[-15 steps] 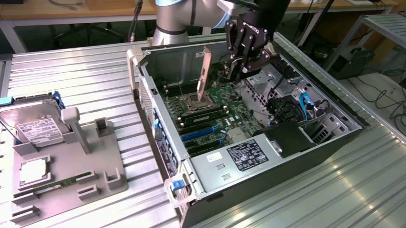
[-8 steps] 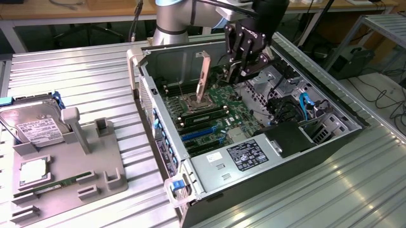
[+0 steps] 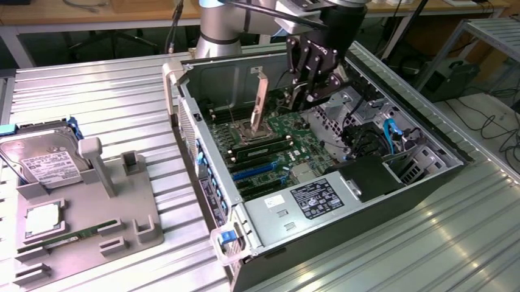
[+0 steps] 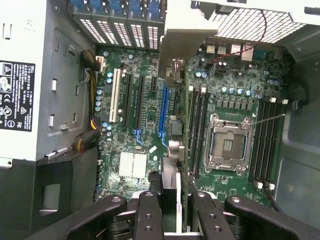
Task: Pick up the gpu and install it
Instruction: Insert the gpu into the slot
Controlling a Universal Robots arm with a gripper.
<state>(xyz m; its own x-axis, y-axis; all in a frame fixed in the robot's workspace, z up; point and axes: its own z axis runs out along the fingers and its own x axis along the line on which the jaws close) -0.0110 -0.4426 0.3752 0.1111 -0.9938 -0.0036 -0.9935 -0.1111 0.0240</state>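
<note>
The gpu (image 3: 264, 100) hangs inside the open computer case (image 3: 203, 152), above the motherboard (image 3: 276, 146), with its silver end bracket standing upright toward the case's rear wall. My gripper (image 3: 313, 91) is shut on the card's other end. The wrist view shows the gpu (image 4: 172, 100) edge-on as a thin dark strip running from between my fingers (image 4: 150, 212) to the bracket (image 4: 187, 35). The card floats roughly over the long blue slot (image 4: 162, 110), beside the memory slots. Its fan face is hidden.
The CPU socket (image 4: 227, 145) and memory slots lie beside the card. A power supply (image 3: 313, 201) fills the case's near end, with a drive cage and blue cables (image 3: 390, 137) on the exterior view's right. A hard drive (image 3: 41, 158) and memory stick (image 3: 77, 234) rest on a grey fixture (image 3: 89, 225).
</note>
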